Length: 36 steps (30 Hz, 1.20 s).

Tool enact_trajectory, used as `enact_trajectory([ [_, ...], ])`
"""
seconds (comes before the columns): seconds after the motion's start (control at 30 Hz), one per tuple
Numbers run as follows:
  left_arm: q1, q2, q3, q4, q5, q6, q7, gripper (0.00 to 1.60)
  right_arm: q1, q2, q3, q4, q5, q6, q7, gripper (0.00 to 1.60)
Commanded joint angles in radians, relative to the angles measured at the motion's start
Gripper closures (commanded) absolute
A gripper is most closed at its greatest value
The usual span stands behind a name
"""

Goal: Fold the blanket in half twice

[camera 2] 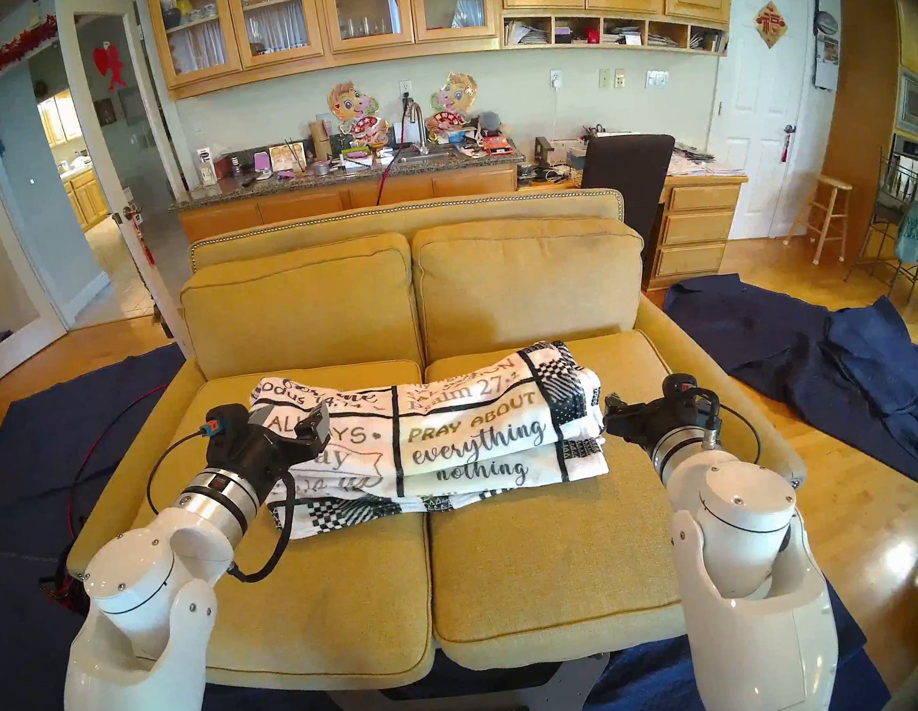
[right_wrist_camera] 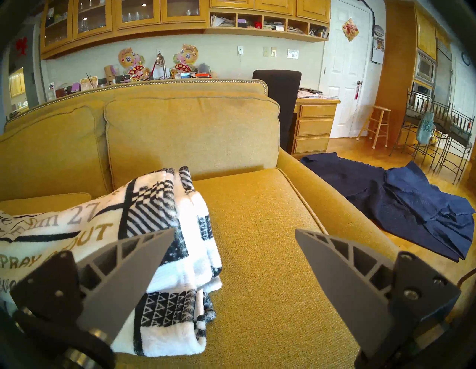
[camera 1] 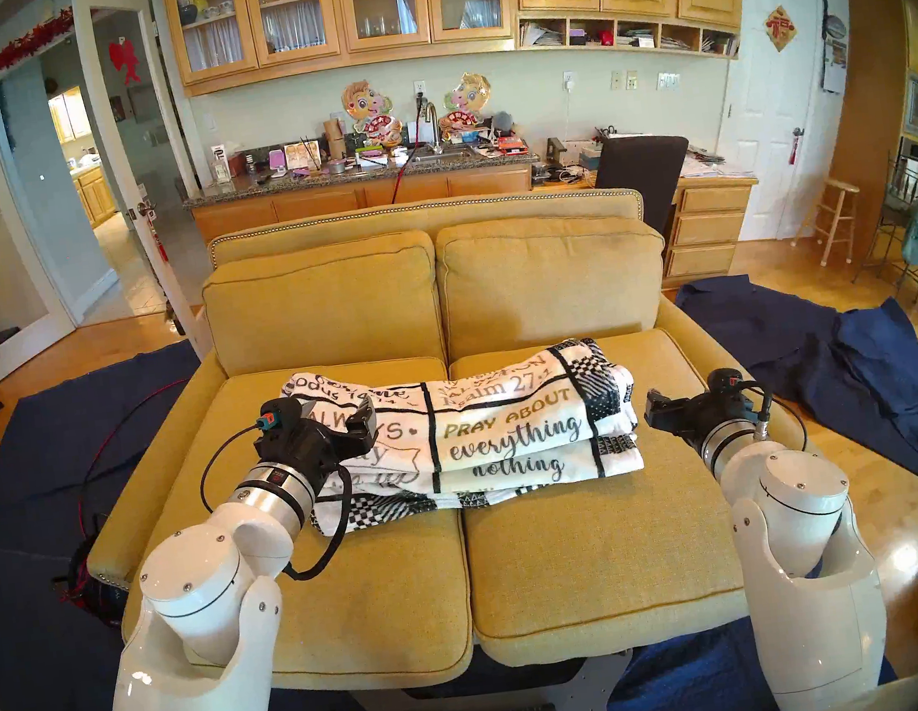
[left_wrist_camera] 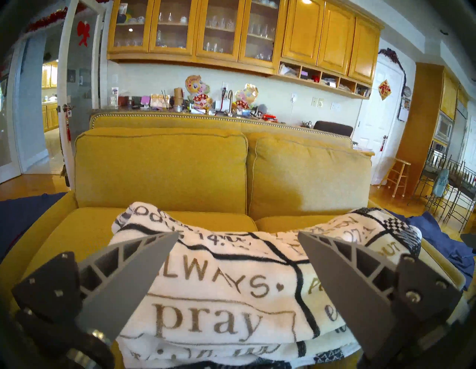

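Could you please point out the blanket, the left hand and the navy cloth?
blanket (camera 1: 504,436), head left view, top panel with lettering.
left hand (left_wrist_camera: 238,234), left wrist view, between fingertips.
navy cloth (right_wrist_camera: 401,206), right wrist view, crumpled middle.

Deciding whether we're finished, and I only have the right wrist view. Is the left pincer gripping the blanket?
Observer: No. The left pincer is open over the blanket's left part, with nothing between its fingers.
Operator: How does the whole blanket lie?
Observer: Folded into stacked layers, lying across both seat cushions of the sofa, over the seam between them.
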Motion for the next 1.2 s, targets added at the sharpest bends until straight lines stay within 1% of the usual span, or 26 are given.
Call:
enact_trajectory([
  [0.0,-0.108,0.017,-0.045,-0.021,-0.031,0.077,-0.001,0.0,0.039,0.01,0.001,-0.027,0.004,0.003,0.007,0.0],
  [0.17,-0.149,0.029,-0.092,-0.012,-0.054,0.126,0.001,0.0,0.052,0.011,-0.007,-0.016,0.001,0.009,0.013,0.0],
  [0.2,-0.175,0.029,-0.099,-0.002,-0.059,0.149,0.002,0.0,0.055,0.011,-0.008,-0.014,0.001,0.01,0.013,0.0],
  [0.27,-0.168,0.038,-0.122,-0.011,-0.07,0.163,0.005,0.0,0.059,0.011,-0.01,-0.007,0.0,0.012,0.015,0.0],
  [0.33,-0.198,0.04,-0.142,-0.007,-0.078,0.204,0.015,0.0,0.063,0.011,-0.011,-0.001,0.0,0.015,0.016,0.0],
  [0.43,-0.215,0.048,-0.175,-0.007,-0.097,0.235,0.019,0.0,0.07,0.011,-0.012,0.008,0.0,0.018,0.016,0.0],
  [0.47,-0.226,0.053,-0.183,-0.005,-0.101,0.256,0.024,0.0,0.072,0.011,-0.013,0.011,0.001,0.02,0.016,0.0],
  [0.53,-0.26,0.055,-0.199,0.008,-0.111,0.294,0.029,0.0,0.077,0.01,-0.013,0.016,0.001,0.022,0.016,0.0],
  [0.57,-0.256,0.067,-0.209,0.005,-0.119,0.314,0.033,0.0,0.08,0.01,-0.013,0.019,0.001,0.023,0.016,0.0],
  [0.6,-0.248,0.074,-0.217,0.002,-0.128,0.316,0.034,0.0,0.083,0.01,-0.013,0.021,0.001,0.024,0.017,0.0],
  [0.63,-0.262,0.079,-0.223,0.01,-0.132,0.339,0.037,0.0,0.085,0.01,-0.013,0.023,0.002,0.026,0.017,0.0],
  [0.67,-0.298,0.075,-0.225,0.029,-0.136,0.373,0.04,0.0,0.088,0.01,-0.014,0.025,0.002,0.028,0.017,0.0],
  [0.73,-0.288,0.097,-0.24,0.032,-0.159,0.394,0.04,0.0,0.092,0.01,-0.014,0.028,0.002,0.031,0.017,0.0],
  [0.77,-0.318,0.097,-0.243,0.05,-0.165,0.424,0.039,0.0,0.094,0.009,-0.014,0.031,0.002,0.032,0.017,0.0],
  [0.8,-0.302,0.115,-0.254,0.05,-0.184,0.43,0.036,0.0,0.096,0.009,-0.014,0.033,0.003,0.033,0.017,0.0],
  [0.87,-0.333,0.124,-0.261,0.079,-0.202,0.463,0.032,0.0,0.099,0.007,-0.013,0.037,0.004,0.036,0.016,0.0],
  [0.9,-0.324,0.138,-0.265,0.085,-0.214,0.463,0.029,0.0,0.1,0.007,-0.013,0.039,0.004,0.037,0.015,0.0],
  [1.0,-0.367,0.158,-0.263,0.143,-0.244,0.463,0.025,0.0,0.103,0.005,-0.012,0.042,0.006,0.041,0.012,0.0],
  [1.03,-0.354,0.17,-0.264,0.148,-0.254,0.463,0.023,0.0,0.103,0.005,-0.012,0.042,0.006,0.042,0.012,0.0],
  [1.07,-0.378,0.175,-0.259,0.174,-0.264,0.463,0.019,0.0,0.104,0.004,-0.012,0.043,0.006,0.044,0.011,0.0],
  [1.13,-0.384,0.189,-0.256,0.202,-0.279,0.463,0.017,0.0,0.105,0.003,-0.012,0.045,0.007,0.046,0.008,0.0],
  [1.17,-0.403,0.194,-0.25,0.225,-0.289,0.463,0.016,0.0,0.106,0.003,-0.012,0.046,0.008,0.048,0.007,0.0],
])
